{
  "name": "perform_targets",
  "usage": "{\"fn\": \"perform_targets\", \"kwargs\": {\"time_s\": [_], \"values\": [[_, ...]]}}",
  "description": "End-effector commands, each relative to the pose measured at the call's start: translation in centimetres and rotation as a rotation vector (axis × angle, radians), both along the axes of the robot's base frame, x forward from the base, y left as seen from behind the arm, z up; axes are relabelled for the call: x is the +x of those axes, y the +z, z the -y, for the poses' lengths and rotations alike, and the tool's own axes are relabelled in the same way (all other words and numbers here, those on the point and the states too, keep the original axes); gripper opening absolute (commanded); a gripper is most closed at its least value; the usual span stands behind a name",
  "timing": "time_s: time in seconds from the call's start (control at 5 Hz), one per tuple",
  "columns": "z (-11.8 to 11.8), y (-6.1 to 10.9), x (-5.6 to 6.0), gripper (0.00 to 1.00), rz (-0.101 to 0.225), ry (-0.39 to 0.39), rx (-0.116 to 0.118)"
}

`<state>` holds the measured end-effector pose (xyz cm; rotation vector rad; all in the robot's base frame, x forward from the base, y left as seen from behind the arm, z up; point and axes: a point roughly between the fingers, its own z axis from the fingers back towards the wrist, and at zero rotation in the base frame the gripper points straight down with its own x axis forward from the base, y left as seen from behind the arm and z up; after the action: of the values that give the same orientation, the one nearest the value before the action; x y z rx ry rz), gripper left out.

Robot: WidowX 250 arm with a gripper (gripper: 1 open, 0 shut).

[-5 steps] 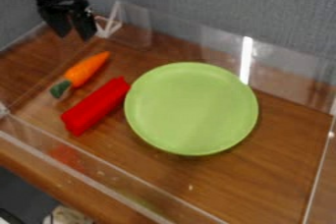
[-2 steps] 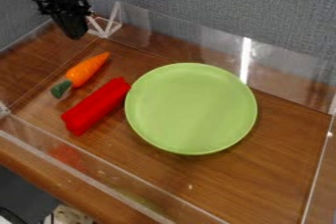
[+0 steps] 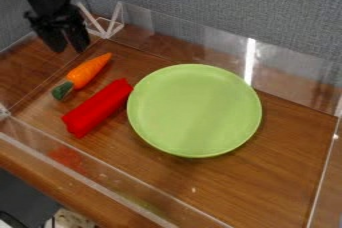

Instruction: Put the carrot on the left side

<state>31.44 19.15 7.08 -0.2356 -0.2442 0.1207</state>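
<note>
While my pincer (image 3: 62, 43) hangs near the back left corner of the clear-walled tray (image 3: 201, 207), its two dark fingers (image 3: 78, 40) point down with a small gap between them, and nothing is in that gap. The tips are above the wooden floor (image 3: 287, 142). I take the green plate (image 3: 195, 109) as my mark. The carrot (image 3: 83, 73) lies to the left of the plate, apart from it, with its green end toward the front left. The red block (image 3: 96, 107) lies just left of the plate, almost touching its rim, and just in front of the carrot. My pincer is behind the carrot and does not touch it.
</note>
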Motion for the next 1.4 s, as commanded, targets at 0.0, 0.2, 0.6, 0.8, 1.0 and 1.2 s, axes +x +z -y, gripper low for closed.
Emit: {"fn": "perform_targets", "kwargs": {"time_s": [0.0, 0.2, 0.6, 0.8, 1.0, 1.2], "values": [[0.0, 3.1, 0.4, 0.00, 0.071, 0.006, 0.070], [0.3, 4.3, 0.0, 1.00, 0.079, -0.016, 0.101], [0.5, 5.0, 0.0, 0.00, 0.075, -0.021, 0.125], [0.2, 4.8, 0.3, 0.00, 0.073, -0.002, 0.129], [-0.1, 4.1, 0.5, 1.00, 0.072, -0.032, 0.104], [-0.5, 3.4, 0.6, 1.00, 0.070, -0.062, 0.079]]}}
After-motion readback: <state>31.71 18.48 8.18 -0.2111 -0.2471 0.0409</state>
